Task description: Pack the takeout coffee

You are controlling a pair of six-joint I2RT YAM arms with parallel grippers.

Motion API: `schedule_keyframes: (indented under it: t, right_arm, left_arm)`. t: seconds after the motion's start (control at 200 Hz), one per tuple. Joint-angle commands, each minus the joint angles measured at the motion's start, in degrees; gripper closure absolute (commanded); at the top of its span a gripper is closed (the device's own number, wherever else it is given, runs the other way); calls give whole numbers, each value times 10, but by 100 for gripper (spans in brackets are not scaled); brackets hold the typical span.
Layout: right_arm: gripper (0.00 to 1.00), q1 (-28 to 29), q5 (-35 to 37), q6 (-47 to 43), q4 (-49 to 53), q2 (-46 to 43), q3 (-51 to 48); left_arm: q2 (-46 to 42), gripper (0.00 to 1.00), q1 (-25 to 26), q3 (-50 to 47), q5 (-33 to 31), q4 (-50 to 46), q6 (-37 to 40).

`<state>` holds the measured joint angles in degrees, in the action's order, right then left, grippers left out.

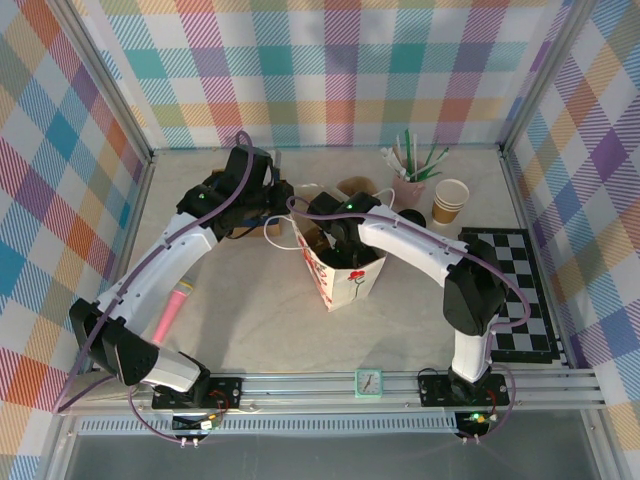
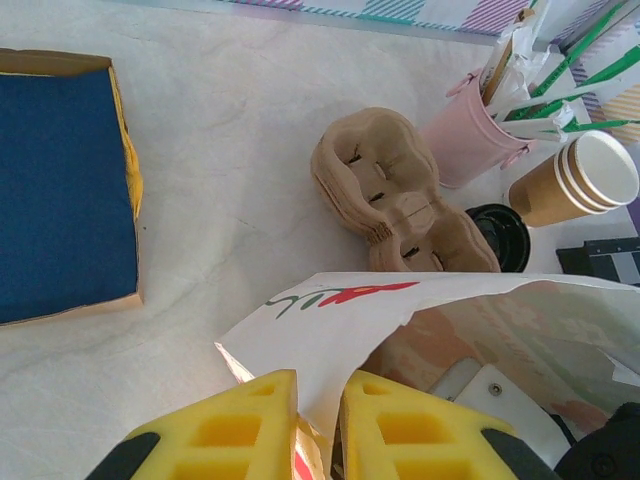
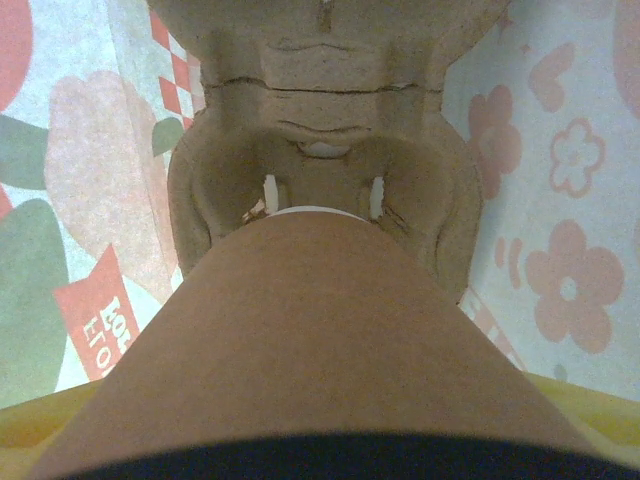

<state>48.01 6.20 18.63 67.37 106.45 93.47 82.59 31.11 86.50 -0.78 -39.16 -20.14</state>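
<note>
I judge the packing nearly done: the takeout coffee [image 3: 310, 340] is already inside the white flowered paper bag [image 1: 345, 275], its base at a pocket of the moulded cup tray [image 3: 320, 190] and the right jaws clasping it. Letting go and pulling out are left. My right arm reaches steeply down into the bag, while the left jaws pinch its rim.

the left arm [image 1: 170, 260] swings out to the left from its base, elbow low near the front edge, forearm reaching far forward. the left gripper [image 2: 320, 388] points slantwise down, yellow jaws almost together, pinching the rim of the bag [image 2: 330, 320]. the right arm [image 1: 420, 245] rises from its base, bends at the elbow and reaches left, wrist tipped down into the bag. the right gripper [image 3: 320, 400] stands wide, jaws clasping the cup [image 3: 320, 330] on both sides.
</note>
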Motion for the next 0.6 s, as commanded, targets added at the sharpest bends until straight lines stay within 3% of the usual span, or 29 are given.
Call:
schedule_keyframes:
  t: [0.0, 0.595]
  right_arm:
    - [60, 6, 4, 6, 27, 13, -8]
    - [60, 4, 17, 4, 8, 18, -5]
  left_arm:
    - [-26, 81, 11, 3, -6, 3, -6]
    - [-38, 81, 15, -4, -10, 3, -6]
